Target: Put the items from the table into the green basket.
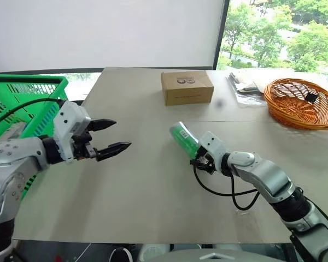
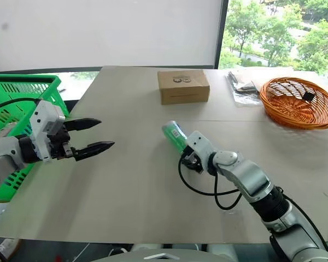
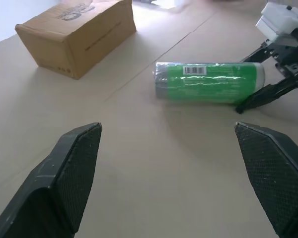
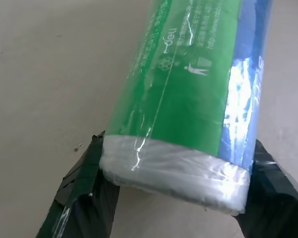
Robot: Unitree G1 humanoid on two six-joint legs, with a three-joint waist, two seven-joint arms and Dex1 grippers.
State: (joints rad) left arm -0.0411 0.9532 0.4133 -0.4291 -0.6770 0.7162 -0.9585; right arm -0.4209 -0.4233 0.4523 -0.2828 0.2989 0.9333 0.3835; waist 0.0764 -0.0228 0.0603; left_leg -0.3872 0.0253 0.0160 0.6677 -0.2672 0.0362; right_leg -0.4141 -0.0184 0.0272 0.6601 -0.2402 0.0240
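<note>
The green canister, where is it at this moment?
In the left eye view the green canister is held just above the table near its middle, in front of the cardboard box, with the right tool at its near end.

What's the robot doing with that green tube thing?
The right gripper has its two fingers on either side of one end of the green canister, which it holds just above the table. The left gripper hangs open and empty above the table, near the green basket where the canister belongs.
</note>
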